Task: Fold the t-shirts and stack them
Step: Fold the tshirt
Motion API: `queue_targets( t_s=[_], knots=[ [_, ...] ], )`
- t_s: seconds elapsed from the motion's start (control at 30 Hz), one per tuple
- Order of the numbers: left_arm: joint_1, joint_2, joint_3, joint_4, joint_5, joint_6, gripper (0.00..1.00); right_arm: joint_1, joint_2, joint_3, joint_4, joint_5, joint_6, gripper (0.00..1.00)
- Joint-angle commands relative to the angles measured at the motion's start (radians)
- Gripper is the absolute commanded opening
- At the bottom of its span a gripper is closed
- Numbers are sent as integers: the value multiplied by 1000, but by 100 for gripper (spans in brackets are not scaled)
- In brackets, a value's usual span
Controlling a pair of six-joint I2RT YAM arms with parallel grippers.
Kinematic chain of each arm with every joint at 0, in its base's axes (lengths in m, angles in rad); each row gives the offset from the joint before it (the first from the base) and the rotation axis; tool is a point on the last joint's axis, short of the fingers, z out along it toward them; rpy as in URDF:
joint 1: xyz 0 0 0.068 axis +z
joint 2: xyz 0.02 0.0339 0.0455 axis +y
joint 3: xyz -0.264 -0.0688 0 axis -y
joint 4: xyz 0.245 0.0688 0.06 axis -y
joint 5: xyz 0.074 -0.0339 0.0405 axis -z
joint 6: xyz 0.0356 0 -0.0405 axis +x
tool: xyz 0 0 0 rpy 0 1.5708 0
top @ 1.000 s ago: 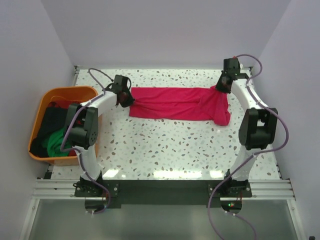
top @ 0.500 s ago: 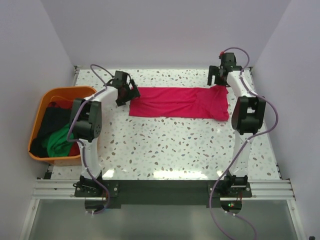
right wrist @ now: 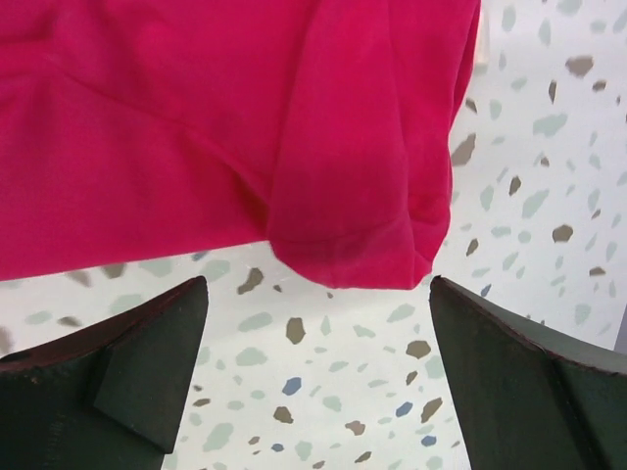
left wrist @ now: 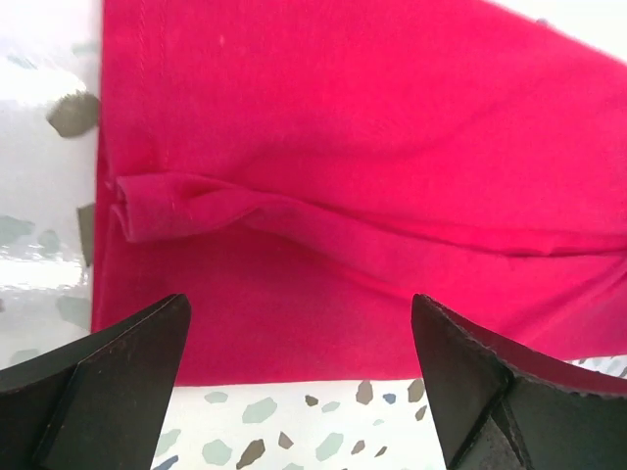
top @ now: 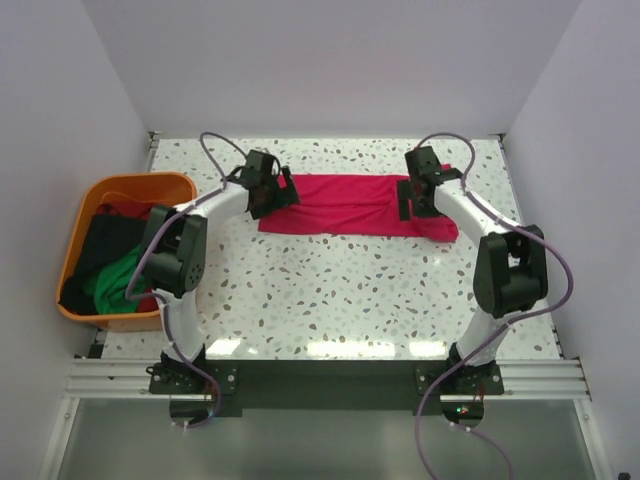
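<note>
A bright crimson-pink t-shirt (top: 350,205) lies flat as a long folded strip across the back of the table. My left gripper (top: 280,192) hovers over its left end, open, nothing between the fingers. In the left wrist view the cloth (left wrist: 343,147) shows a small pinched ridge and its near edge lies between the fingertips (left wrist: 147,352). My right gripper (top: 408,198) stands open over the right end. In the right wrist view the folded sleeve corner (right wrist: 353,245) sits just ahead of the empty gripper (right wrist: 318,289). Green (top: 112,280), black (top: 100,240) and dark red (top: 150,298) t-shirts lie bunched in the tub.
An orange plastic tub (top: 120,185) stands at the table's left edge beside the left arm. White speckled tabletop (top: 340,290) spreads in front of the shirt. Plain walls close in the back and both sides.
Both grippers went from shut on the shirt's ends to open and let the cloth go. They moved inward over the shirt, which has settled flat.
</note>
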Motion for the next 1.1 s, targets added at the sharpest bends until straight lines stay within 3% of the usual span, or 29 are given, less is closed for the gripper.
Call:
queue_targets(
  t_s=[0.0, 0.2, 0.43, 0.6, 0.87, 1.0, 1.07],
  knots=[
    [1, 43, -22, 66, 56, -13, 100, -24, 68, -35, -25, 113, 46, 99],
    [19, 98, -30, 66, 34, -10, 100, -61, 140, -1, -22, 179, 16, 99],
    [81, 115, -88, 69, 14, 18, 100, -239, 116, -1, -62, 267, 25, 99],
    [99, 118, -97, 60, 4, 28, 100, -315, 90, 22, -39, 284, -96, 99],
    [100, 97, -105, 56, 8, 35, 100, -337, 120, -5, -24, -10, -410, 99],
    [100, 72, -118, 19, 10, 48, 100, -338, 156, 2, -120, -317, -507, 99],
    [100, 39, -137, 7, 4, 48, 100, -338, 177, 24, -182, -396, -533, 99]
  ],
)
